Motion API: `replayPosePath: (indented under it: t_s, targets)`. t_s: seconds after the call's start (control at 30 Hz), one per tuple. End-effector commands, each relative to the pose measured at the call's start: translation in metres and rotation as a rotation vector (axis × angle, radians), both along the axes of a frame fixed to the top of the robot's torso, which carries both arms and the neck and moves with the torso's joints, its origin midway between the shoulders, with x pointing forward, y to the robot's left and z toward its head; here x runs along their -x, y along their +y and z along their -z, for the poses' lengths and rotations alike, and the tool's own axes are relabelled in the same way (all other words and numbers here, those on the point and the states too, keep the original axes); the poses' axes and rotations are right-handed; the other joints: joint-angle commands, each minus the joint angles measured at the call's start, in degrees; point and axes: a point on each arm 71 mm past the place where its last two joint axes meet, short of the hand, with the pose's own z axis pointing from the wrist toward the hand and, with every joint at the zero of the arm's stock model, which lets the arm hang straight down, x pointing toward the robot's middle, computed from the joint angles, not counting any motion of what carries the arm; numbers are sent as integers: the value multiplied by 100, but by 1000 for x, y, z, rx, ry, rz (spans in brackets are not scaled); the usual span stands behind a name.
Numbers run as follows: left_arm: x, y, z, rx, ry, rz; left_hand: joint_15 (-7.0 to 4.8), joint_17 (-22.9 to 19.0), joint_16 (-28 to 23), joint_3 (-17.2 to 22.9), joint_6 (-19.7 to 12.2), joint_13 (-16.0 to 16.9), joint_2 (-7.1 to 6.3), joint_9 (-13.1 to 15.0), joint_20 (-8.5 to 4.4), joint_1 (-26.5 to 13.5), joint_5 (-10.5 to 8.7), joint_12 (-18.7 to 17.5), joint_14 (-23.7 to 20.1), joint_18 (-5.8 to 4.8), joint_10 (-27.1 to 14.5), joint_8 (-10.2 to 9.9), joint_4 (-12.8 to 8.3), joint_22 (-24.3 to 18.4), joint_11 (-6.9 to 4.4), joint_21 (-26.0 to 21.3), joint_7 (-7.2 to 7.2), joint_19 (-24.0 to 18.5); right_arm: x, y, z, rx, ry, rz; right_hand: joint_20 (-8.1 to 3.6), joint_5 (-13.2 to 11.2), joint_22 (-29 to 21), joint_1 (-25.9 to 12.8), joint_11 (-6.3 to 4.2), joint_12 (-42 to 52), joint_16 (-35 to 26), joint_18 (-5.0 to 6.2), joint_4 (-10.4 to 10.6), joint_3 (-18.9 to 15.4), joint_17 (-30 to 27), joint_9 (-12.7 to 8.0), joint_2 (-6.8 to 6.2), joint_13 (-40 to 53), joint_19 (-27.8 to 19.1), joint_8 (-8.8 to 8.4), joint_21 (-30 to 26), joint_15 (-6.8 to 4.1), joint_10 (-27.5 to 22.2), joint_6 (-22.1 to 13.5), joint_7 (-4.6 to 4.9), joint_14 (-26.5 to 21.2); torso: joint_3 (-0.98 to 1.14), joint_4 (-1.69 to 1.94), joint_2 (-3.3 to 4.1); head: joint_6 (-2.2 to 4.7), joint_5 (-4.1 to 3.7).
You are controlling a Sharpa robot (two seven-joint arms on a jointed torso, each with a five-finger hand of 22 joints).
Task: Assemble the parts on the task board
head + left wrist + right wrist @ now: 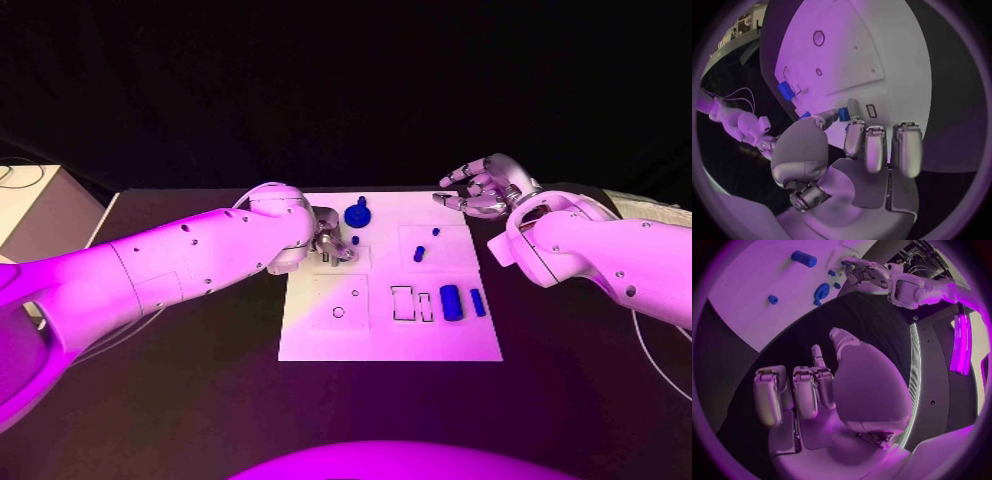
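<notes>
The left hand is down over the task board near its left edge, and the left wrist view has thumb and a finger pinched on a small blue part. On the board's near right sits a blue cylinder with a slim blue bar beside its outlined slots; farther back a small blue peg, then a round blue piece by the far edge. Beyond the far right corner the right hand hovers, fingers loosely spread, holding nothing. Best here: keep the pinch firm, square the part over its seat, and lower gently.
</notes>
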Motion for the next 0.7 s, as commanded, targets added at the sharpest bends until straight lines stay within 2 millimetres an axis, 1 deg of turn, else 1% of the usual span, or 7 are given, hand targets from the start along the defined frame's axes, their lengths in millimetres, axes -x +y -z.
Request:
replayPosePath:
  t_s: [0.03, 0.07, 0.1, 0.13, 0.23, 0.47, 0.7]
  targets:
    - [0, 0, 0, 0, -3, -4, -41, 1510, 19, -202, -47, -10, -113, -27, 7, 34, -59, -30, 607, -70, -36, 32, 117, 516, 3, -25, 12, -48, 1, 1, 0, 9, -1, -17, 40, 5, 1391, -24, 35, -32, -15, -34, 3, 19, 1391, -4, -25, 1320, 530, 29, -26, 35, 376, -43, -2, 578, 0, -7, 0, 6, -7]
    - [0, 1, 0, 1, -2, -4, -42, 1510, 19, -289, -53, -10, -152, -39, 7, 61, -138, -35, 607, -69, -38, 40, 175, 512, 2, -27, 11, -50, 1, 1, 0, 9, -1, -17, 40, 5, 1391, -24, 35, -32, -15, -34, 3, 19, 1391, -4, -25, 1320, 530, 29, -26, 35, 376, -43, -2, 578, 1, -6, 0, 3, -9]
    - [0, 1, 0, 2, -2, -4, -42, 1510, 19, -374, -58, -17, -180, -53, 6, 95, -268, -46, 607, -68, -43, 51, 240, 509, 1, -30, 10, -53, 1, 1, 0, 9, -1, -17, 39, 2, 1392, -30, 36, -33, -16, -34, 5, 16, 1390, -5, -29, 1319, 530, 29, -24, 35, 374, -45, -2, 578, 3, -1, -1, 0, -17]
    - [1, 1, -1, 3, -2, -4, -41, 1510, 19, -546, -68, -25, -242, -76, 5, 129, -558, -61, 607, -66, -49, 69, 324, 504, 1, -35, 13, -58, 1, 1, 1, 9, -1, -17, 39, 2, 1392, -30, 36, -33, -16, -34, 5, 16, 1390, -5, -29, 1319, 530, 29, -24, 35, 374, -45, -2, 578, 3, 0, -1, -1, -18]
    - [1, 2, -1, 9, -3, -6, -41, 1510, 19, -681, -75, -33, -270, -92, 6, 87, -581, -72, 607, -65, -55, 82, 347, 498, 4, -39, 15, -62, 1, 0, 1, 9, 0, -16, 39, -5, 1391, -40, 36, -35, -16, -34, 9, 9, 1390, -5, -35, 1316, 530, 28, -26, 36, 372, -49, -1, 578, 0, 4, -1, 2, -26]
    - [1, 3, -3, 25, -11, -13, -43, 1510, 19, -843, -86, -48, -241, -110, 4, 3, -586, -91, 607, -60, -65, 100, 353, 480, 4, -49, 15, -75, 1, 0, 1, 10, 1, -14, 39, -5, 1391, -40, 36, -35, -16, -34, 9, 9, 1390, -5, -35, 1316, 530, 28, -26, 36, 372, -49, -1, 578, -1, -4, 2, 1, -29]
    - [1, 3, -7, 61, -24, -27, -44, 1510, 19, -941, -104, -74, -207, -123, 3, -46, -588, -116, 607, -56, -80, 110, 355, 463, 5, -59, 17, -88, 1, -1, 2, 11, 4, -14, 39, -5, 1391, -40, 36, -35, -16, -34, 9, 9, 1390, -5, -35, 1316, 530, 28, -26, 36, 372, -49, -1, 578, 1, 1, -2, 9, -30]
